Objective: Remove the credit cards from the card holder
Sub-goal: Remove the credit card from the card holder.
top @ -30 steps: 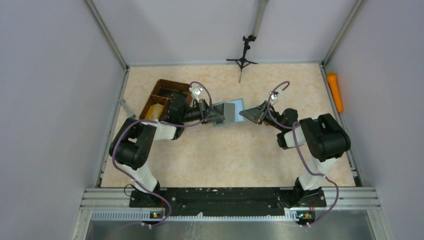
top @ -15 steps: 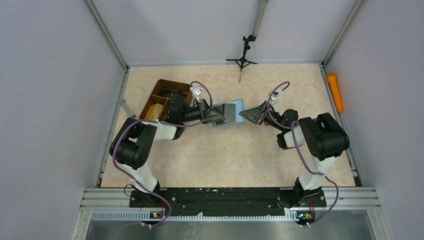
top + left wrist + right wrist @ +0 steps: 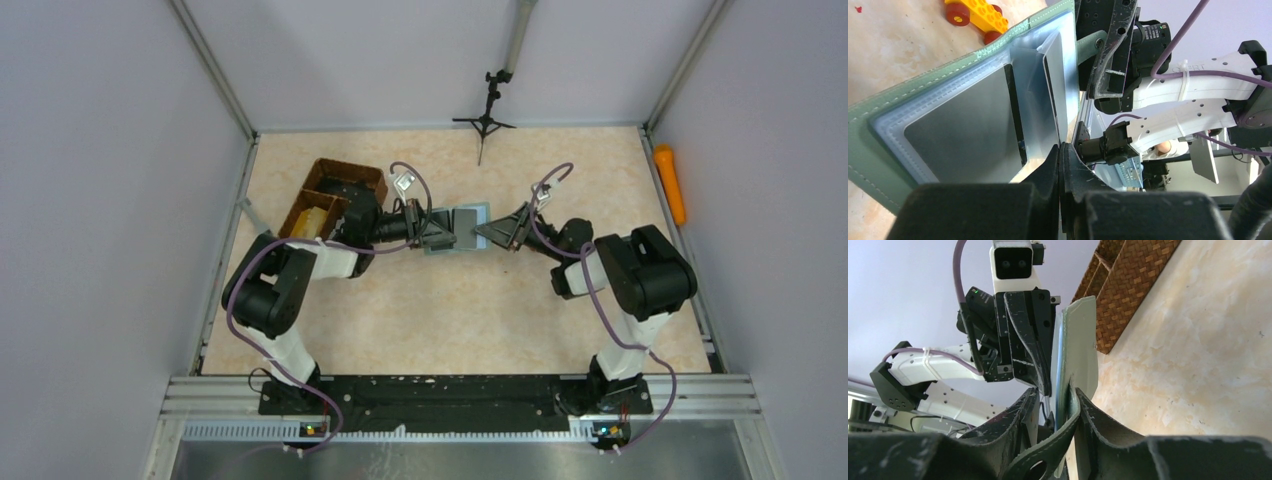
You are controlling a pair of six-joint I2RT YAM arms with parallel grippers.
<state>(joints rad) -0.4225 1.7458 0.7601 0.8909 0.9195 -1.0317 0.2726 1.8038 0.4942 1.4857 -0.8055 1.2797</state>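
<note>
Left wrist: left gripper pinches the stitched grey-green card holder, right gripper fingers hold it too

Bright, even, diffuse light; faint shadows. Overhead view sharp. Left wrist view: left hand blurred close up.

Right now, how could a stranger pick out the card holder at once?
Above the table, look right of the wicker tray, where the left gripper and right gripper meet. Between their tips is the card holder: the only flat folder, grey-green outside, pale blue inside.
</note>
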